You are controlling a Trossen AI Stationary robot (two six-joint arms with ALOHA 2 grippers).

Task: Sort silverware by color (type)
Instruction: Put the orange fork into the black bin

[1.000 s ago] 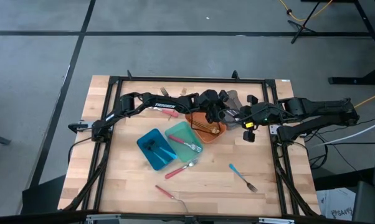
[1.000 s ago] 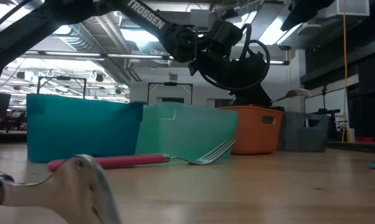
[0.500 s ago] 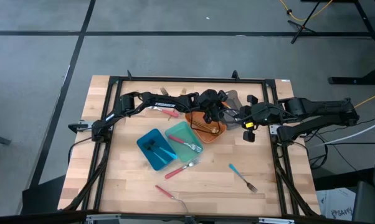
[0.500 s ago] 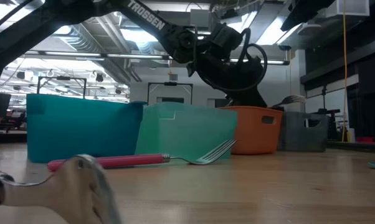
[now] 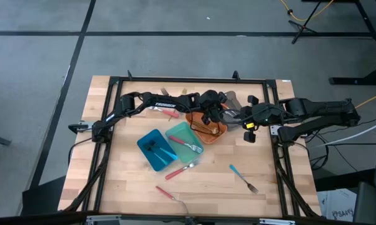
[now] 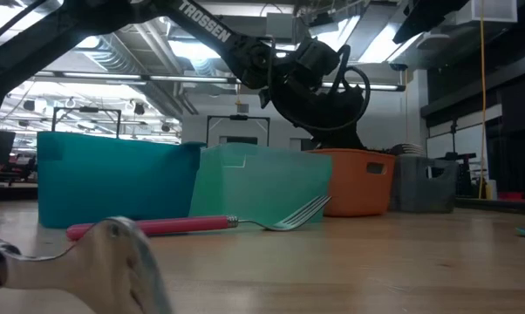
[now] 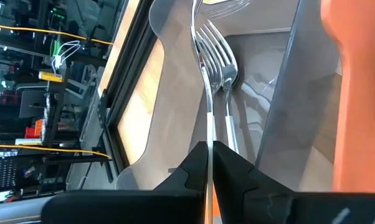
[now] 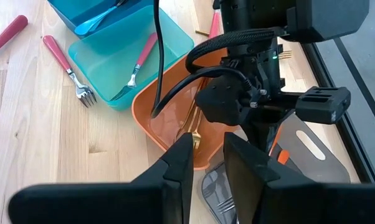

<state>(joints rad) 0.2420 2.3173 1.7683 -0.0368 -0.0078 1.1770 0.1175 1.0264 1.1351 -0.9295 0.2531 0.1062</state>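
- Lowered a touch over the last second, your left tool (image 5: 214,111) now holds its silver fork (image 7: 213,74) down into the grey tray (image 7: 175,93); in the low view the fork's tines, earlier clear above the tray's rim, sit almost level with it.
- Left tool's fingers (image 7: 194,165) are pinched together on the fork's thin handle; its head points straight ahead of the tool, alongside another silver fork (image 7: 228,87) already lying in the tray.
- Your right tool (image 8: 207,158) waits just beside the left one, fingers apart and empty, with the orange tray (image 8: 169,112) in front of it.
- Progress, judging by the high view: roughly halfway. Pieces lie in the blue tray (image 5: 153,150), teal tray (image 5: 183,137) and orange tray, while several lie loose on the bench (image 5: 132,187): red-handled forks (image 5: 180,170), a blue-handled fork (image 5: 243,178).
- Only the left wrist view shows the grip and the grey tray's contents; only the high view shows all the stragglers.
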